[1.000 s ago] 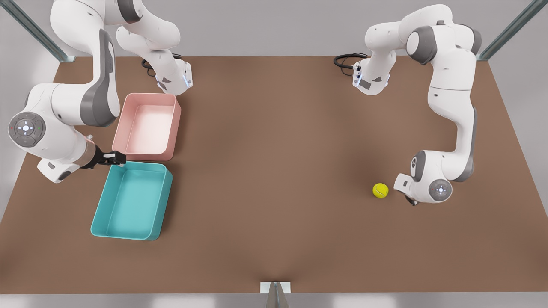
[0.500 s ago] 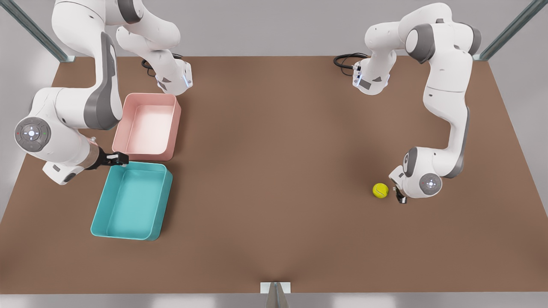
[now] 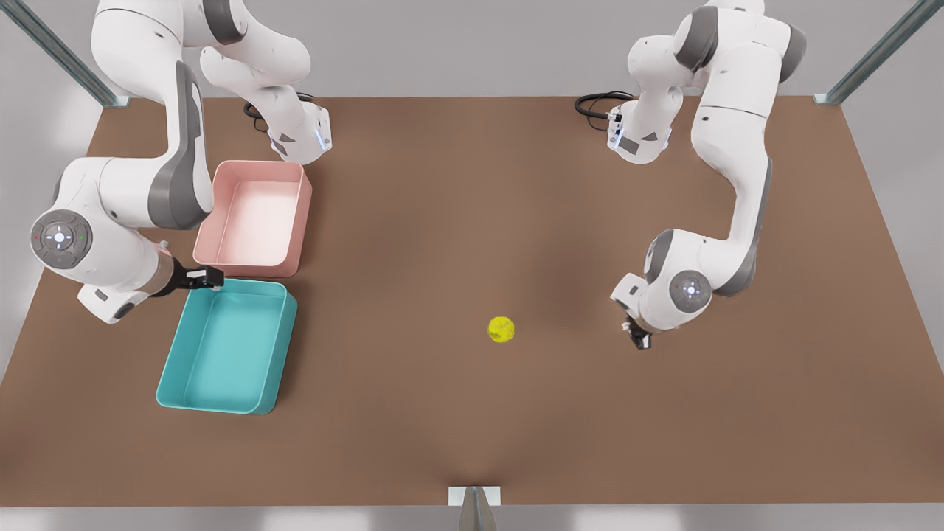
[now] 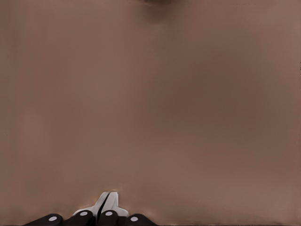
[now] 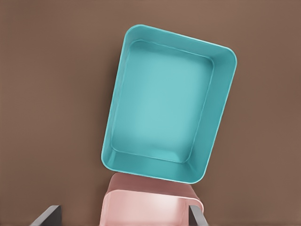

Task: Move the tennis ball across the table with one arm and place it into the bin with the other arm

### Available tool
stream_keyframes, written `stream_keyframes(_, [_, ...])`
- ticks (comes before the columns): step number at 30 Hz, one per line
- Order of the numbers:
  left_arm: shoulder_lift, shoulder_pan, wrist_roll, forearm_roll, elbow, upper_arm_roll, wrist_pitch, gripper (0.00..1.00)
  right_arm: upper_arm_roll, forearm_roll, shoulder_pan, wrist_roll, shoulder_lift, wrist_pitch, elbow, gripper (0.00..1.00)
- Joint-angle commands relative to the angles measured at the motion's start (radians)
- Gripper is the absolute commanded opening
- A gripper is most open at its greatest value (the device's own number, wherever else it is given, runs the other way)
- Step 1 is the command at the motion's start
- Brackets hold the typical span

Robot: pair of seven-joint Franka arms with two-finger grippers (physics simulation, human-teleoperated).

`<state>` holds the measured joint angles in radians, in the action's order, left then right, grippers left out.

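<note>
The yellow-green tennis ball (image 3: 501,329) lies free on the brown table (image 3: 442,206), near the middle and toward the front edge. My left gripper (image 3: 639,341) hangs low over the table on the front view's right of the ball, well apart from it. Its fingers (image 4: 106,203) are shut with nothing between them. The teal bin (image 3: 225,346) stands at the front view's left, and the right wrist view looks down into the bin (image 5: 169,122). My right gripper (image 3: 206,277) hovers at the bin's far corner, open (image 5: 123,219) and holding nothing.
A pink tray (image 3: 254,217) stands just behind the teal bin, almost touching it; it is the pink tray (image 5: 150,207) in the right wrist view. Both arm bases stand at the table's far edge. A metal post (image 3: 474,509) rises at the front edge.
The ball has rolled a long way toward the front view's left, away from the left gripper, which swept the same way behind it. The right arm barely shifted.
</note>
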<state>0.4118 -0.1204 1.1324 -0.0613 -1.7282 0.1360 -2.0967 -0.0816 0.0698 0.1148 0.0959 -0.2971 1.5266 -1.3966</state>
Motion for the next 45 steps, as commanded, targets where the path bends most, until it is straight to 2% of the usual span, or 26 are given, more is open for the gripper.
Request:
stream_keyframes(1, [-0.123, -0.012, -1.082, -0.009, 0.021, -0.016, 0.28, 1.0, 0.003, -0.005, 0.003, 0.005, -0.011, 0.017, 0.004, 1.0])
stream_keyframes(2, [-0.156, -0.05, -1.096, -0.034, 0.056, -0.145, 0.444, 1.0, 0.01, -0.011, 0.023, 0.001, -0.04, 0.053, 0.025, 1.0])
stream_keyframes(3, [-0.145, -0.078, -1.264, 0.124, 0.251, -0.208, 0.691, 1.0, 0.01, -0.073, 0.055, -0.007, -0.118, 0.073, 0.097, 1.0])
stream_keyframes(4, [-0.145, -0.076, -1.316, 0.126, 0.323, -0.207, 0.783, 1.0, 0.01, -0.079, 0.088, -0.005, -0.169, 0.112, 0.132, 1.0])
stream_keyframes(5, [-0.148, -0.055, -1.318, 0.153, 0.332, -0.208, 0.799, 1.0, 0.011, -0.079, 0.115, -0.002, -0.194, 0.148, 0.139, 1.0])
stream_keyframes(6, [-0.136, -0.019, -1.324, 0.215, 0.378, -0.211, 0.81, 1.0, 0.011, -0.079, 0.177, -0.021, -0.232, 0.23, 0.139, 1.0])
stream_keyframes(10, [-0.139, 0.018, -1.252, 0.189, 0.381, -0.21, 0.791, 1.0, 0.01, -0.079, 0.304, -0.346, -0.364, 0.474, 0.136, 1.0])
stream_keyframes(13, [-0.142, 0.011, -1.244, 0.163, 0.38, -0.205, 0.779, 1.0, 0.01, -0.077, 0.35, -0.502, -0.444, 0.613, 0.146, 1.0])
stream_keyframes(16, [-0.14, 0.016, -1.226, 0.164, 0.38, -0.205, 0.779, 1.0, 0.01, -0.079, 0.356, -0.521, -0.51, 0.727, 0.151, 1.0])
stream_keyframes(30, [-0.139, 0.015, -1.227, 0.161, 0.372, -0.205, 0.787, 1.0, 0.01, -0.077, 0.359, -0.522, -0.537, 0.83, -0.033, 1.0])
stream_keyframes(45, [-0.137, 0.015, -1.232, 0.161, 0.374, -0.205, 0.813, 1.0, 0.011, -0.076, 0.376, -0.518, -0.55, 0.83, -0.085, 1.0])
